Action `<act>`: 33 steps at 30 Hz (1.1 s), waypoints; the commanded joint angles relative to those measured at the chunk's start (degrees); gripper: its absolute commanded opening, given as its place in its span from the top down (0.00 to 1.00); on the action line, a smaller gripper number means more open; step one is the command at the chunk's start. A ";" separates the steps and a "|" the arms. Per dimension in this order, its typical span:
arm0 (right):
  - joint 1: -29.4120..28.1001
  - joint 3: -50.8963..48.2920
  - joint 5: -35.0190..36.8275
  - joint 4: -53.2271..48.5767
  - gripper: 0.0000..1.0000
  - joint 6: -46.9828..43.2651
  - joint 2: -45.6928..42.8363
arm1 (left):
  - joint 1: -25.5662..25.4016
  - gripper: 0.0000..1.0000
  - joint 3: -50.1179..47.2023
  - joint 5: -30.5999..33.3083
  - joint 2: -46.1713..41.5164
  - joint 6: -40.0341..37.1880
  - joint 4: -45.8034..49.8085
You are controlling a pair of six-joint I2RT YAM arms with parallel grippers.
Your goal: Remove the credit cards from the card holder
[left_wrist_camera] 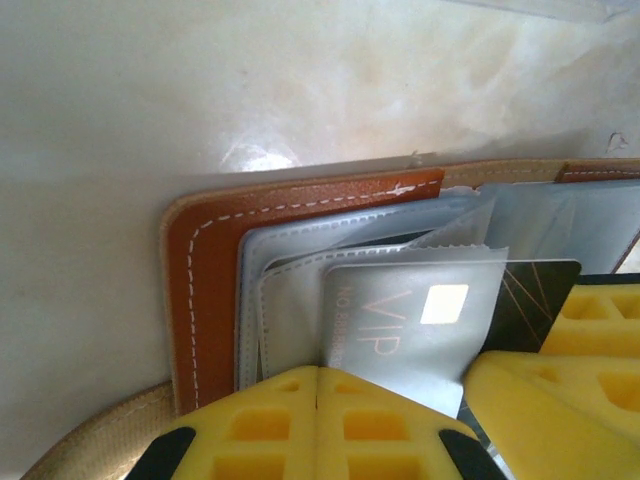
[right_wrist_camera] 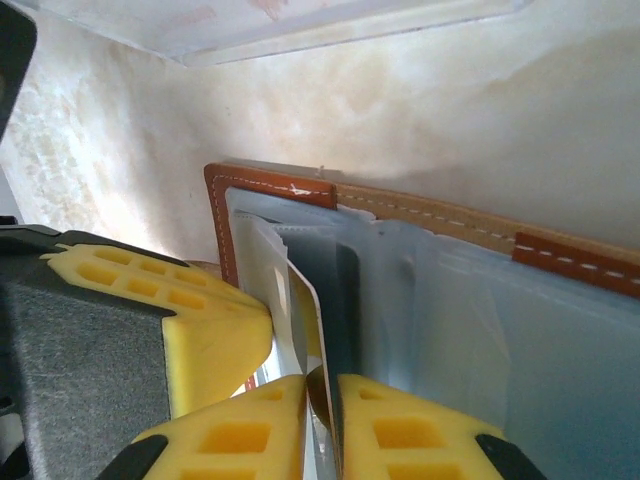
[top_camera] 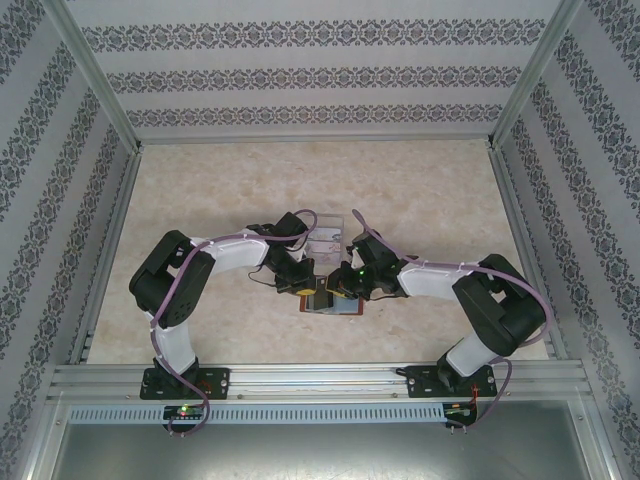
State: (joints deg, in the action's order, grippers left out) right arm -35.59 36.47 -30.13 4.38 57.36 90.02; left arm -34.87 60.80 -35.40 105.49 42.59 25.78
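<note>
The reddish-brown card holder (top_camera: pixel 338 306) lies open on the table between both arms, its leather edge (left_wrist_camera: pixel 205 300) and grey-blue pockets (right_wrist_camera: pixel 480 330) facing up. A black credit card marked VIP (left_wrist_camera: pixel 400 320) sticks partway out of a pocket. My left gripper (left_wrist_camera: pixel 318 385) is shut, its yellow fingertips pressed together at the edge of the pockets beside that card; nothing shows in the seam. My right gripper (right_wrist_camera: pixel 325 420) is closing on the edge of a thin credit card (right_wrist_camera: pixel 310 320) standing up out of the pockets. The grippers meet over the holder, left (top_camera: pixel 300 288) and right (top_camera: pixel 338 288).
A clear plastic tray (top_camera: pixel 325 238) lies just beyond the card holder, its rim (right_wrist_camera: pixel 300 30) close behind the wallet. The part of the VIP card outside the pocket is dark with gold lines (left_wrist_camera: pixel 530 295). The right gripper's yellow fingers (left_wrist_camera: pixel 590 340) crowd the left one. Patterned walls enclose the table.
</note>
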 commanded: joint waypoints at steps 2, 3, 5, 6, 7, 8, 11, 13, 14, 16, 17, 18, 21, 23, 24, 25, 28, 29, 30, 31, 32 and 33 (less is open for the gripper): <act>0.97 -1.05 -0.44 1.24 0.86 0.73 -1.77 | -0.46 1.00 0.01 3.06 2.41 -1.10 3.48; 0.98 -1.03 -0.60 1.49 0.86 0.64 -1.79 | -0.47 1.00 0.07 3.04 2.43 -1.10 3.49; 0.97 -0.89 -0.77 1.56 0.87 0.48 -1.86 | -0.46 1.00 0.28 3.03 2.44 -1.17 3.65; 1.02 -0.87 -0.81 1.59 0.88 0.33 -1.93 | -0.46 1.00 0.24 2.98 2.50 -1.17 3.66; 0.97 -0.87 -0.78 1.59 0.89 0.30 -1.88 | -0.53 1.00 0.31 2.96 2.51 -1.19 3.73; 1.05 -0.79 -0.94 1.59 0.90 0.16 -1.79 | -0.46 1.00 0.32 2.96 2.51 -1.20 3.75; 1.01 -0.61 -1.16 1.59 0.93 -0.14 -1.64 | -0.46 1.00 0.45 2.99 2.51 -1.19 3.88; 0.98 -0.52 -0.67 0.68 0.94 -0.62 -1.71 | -0.48 1.00 0.40 2.99 2.46 -1.33 4.08; 0.97 -0.44 -0.06 -0.26 0.95 -1.03 -1.85 | -0.46 1.00 0.40 3.12 2.39 -1.29 4.12; 1.05 -0.17 1.25 -2.71 0.97 -2.15 -2.21 | -0.48 1.00 0.30 3.11 2.32 -1.33 4.19; 1.07 0.12 2.11 -4.42 0.98 -2.89 -2.51 | -0.54 1.00 0.37 3.14 2.20 -1.35 4.34; 1.06 0.44 3.15 -6.30 0.98 -3.64 -2.76 | -0.48 1.00 0.34 3.26 2.12 -1.52 4.53; 1.16 1.65 6.02 -11.90 0.99 -5.93 -3.55 | -0.47 1.00 0.20 3.46 1.70 -1.49 4.84; 1.23 2.19 7.82 -14.95 0.99 -7.17 -4.29 | -0.50 1.00 -0.30 3.45 1.26 -1.33 4.72; 1.23 2.50 8.69 -16.35 1.00 -7.71 -4.71 | -0.48 1.00 -0.42 3.41 1.10 -1.29 4.64; 1.23 2.92 9.67 -17.93 1.00 -8.48 -5.20 | -0.46 1.00 -0.64 3.46 0.99 -1.36 4.69; 1.44 3.82 11.79 -21.58 1.00 -9.93 -6.33 | -0.46 1.00 -1.19 3.41 0.65 -1.19 4.63; 1.49 4.02 12.33 -22.27 1.00 -10.31 -6.72 | -0.51 1.00 -1.43 3.47 0.51 -1.10 4.54; 1.49 4.18 13.03 -23.20 1.00 -10.56 -6.94 | -0.46 1.00 -1.52 3.44 0.35 -1.00 4.54; 1.49 4.38 13.63 -24.21 1.00 -10.91 -7.22 | -0.48 1.00 -1.67 3.46 0.19 -0.86 4.46; 1.49 4.55 14.11 -24.95 1.00 -11.25 -7.48 | -0.46 1.00 -1.75 3.44 0.00 -0.90 4.44; 1.49 4.64 14.45 -25.47 1.00 -11.48 -7.68 | -0.46 1.00 -1.81 3.43 -0.13 -0.89 4.48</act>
State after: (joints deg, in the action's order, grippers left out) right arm -34.59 40.40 -20.51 -13.80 48.40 83.18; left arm -34.87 61.06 -35.38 105.58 42.22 26.55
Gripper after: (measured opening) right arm 0.044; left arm 0.043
